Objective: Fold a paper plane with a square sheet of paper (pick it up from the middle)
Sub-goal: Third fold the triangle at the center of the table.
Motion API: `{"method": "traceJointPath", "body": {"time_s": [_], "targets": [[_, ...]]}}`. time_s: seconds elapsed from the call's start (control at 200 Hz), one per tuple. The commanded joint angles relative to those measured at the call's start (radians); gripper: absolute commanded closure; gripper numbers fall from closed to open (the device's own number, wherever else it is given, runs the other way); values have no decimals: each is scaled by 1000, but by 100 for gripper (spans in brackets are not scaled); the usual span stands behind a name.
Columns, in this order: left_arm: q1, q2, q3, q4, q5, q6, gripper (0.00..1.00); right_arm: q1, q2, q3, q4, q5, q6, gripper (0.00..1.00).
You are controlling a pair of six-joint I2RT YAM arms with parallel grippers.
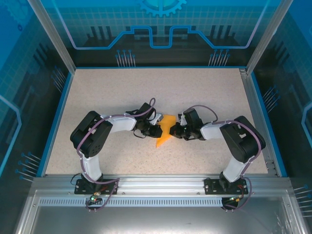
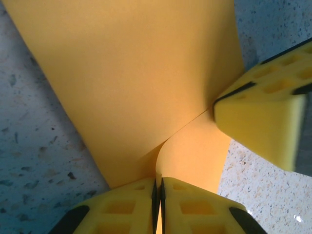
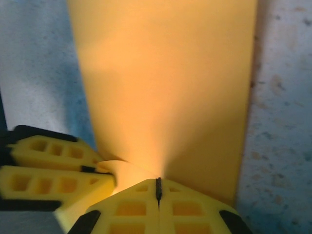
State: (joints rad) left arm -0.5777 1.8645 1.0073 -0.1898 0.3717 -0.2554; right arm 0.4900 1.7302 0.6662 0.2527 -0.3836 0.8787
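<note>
The folded paper point(image 1: 166, 127) is over the middle of the table point(image 1: 122, 92). The left gripper point(image 2: 158, 197) pinches one edge of it with jaws nearly closed. The right gripper point(image 3: 158, 192) clamps the opposite edge, its jaws closed.

top camera looks down from high behind; both wrist cameras sit very close, sharing the orange paper point(image 2: 131, 83).

Count: one creased sheet of thin orange-yellow paper point(image 1: 165, 132); one speckled beige tabletop point(image 1: 204, 92). Two black-and-white robot arms, a left arm point(image 1: 92, 134) and a right arm point(image 1: 241, 139), each ending in one gripper: left gripper point(image 2: 159, 195), right gripper point(image 3: 158, 191). Yellow blocky fingers point(image 2: 122, 209) with moulded pockets: four in all, two per gripper.
</note>
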Motion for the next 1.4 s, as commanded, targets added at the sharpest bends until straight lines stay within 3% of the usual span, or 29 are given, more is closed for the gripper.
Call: {"method": "traceJointPath", "body": {"time_s": [0.0, 0.18, 0.27, 0.43, 0.49, 0.645, 0.72, 0.82, 1.05, 1.396], "targets": [[5, 16, 13, -83, -18, 16, 86, 3, 34, -6, -10, 16, 4, 100], [5, -63, 56, -132, -63, -9, 77, 4, 40, -24, -35, 45, -10, 100], [5, -105, 69, -162, -81, -13, 63, 4, 52, -9, -41, 30, -14, 100], [6, -196, 49, -192, -107, -66, 56, 8, 50, 4, -61, 43, -8, 100], [5, -223, 36, -198, -88, -93, 57, 8, 50, 3, -67, 47, -7, 100], [-6, -255, -22, -102, 109, -206, 69, 9, 59, 18, -97, 54, -19, 100], [-10, -229, -38, -32, 218, -255, 72, 8, 58, 16, -106, 59, -20, 100], [-18, -183, -44, 37, 284, -289, 74, 7, 60, 16, -113, 61, -23, 100], [-21, -91, -26, 33, 323, -272, 75, 7, 60, 14, -122, 65, -24, 100], [-4, -4, -31, -16, 276, -218, 76, 6, 65, 21, -146, 71, -31, 100]]}}
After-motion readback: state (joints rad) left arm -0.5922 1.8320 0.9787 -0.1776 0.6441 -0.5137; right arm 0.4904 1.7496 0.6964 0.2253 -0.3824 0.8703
